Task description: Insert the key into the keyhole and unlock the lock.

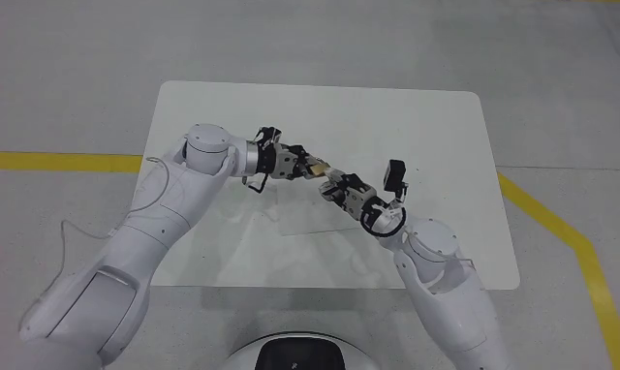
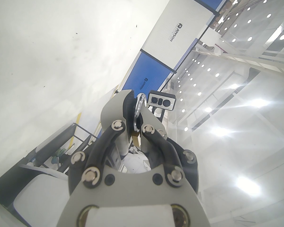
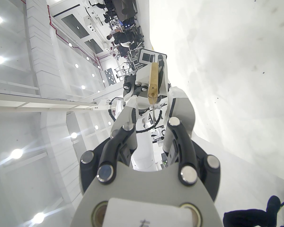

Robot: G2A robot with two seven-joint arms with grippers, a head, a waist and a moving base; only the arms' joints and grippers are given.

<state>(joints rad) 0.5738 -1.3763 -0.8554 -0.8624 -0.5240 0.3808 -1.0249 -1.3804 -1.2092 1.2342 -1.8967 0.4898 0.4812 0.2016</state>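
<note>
**Ann:** Two arms meet over the middle of the counter (image 1: 426, 128), and the lock (image 1: 315, 165) hangs in the air between them, clear of the surface. The left tool (image 1: 298, 164) comes in from the lock's nine o'clock and is pressed together on it, chrome and brass showing in its grip.

**Raj:** And the right tool (image 1: 335, 183) sits at the lock's four o'clock. From its wrist, the key (image 3: 153, 112) is a thin blade running straight up to the brass base. Whether that tool is pinching the key, I can't tell.

**Ann:** Is the blade in?

**Raj:** Its tip meets the keyhole end. How deep it goes is hidden. So here's my first worry: if it's only partly seated, a turn now would bind or bend that slim blade.

**Ann:** Mine is the other side. Nothing braces the lock except one pinch in mid-air. Twist the key and the whole body may swivel with it, so the cylinder never turns.

**Raj:** Alignment too. With both arms floating, a small tilt between key and keyway could jam it or lever it out.

**Ann:** And if either grip is weak, the key spins loose, or the lock drops to the counter below.

**Raj:** Push square first, then turn gently, I'd say.
</note>
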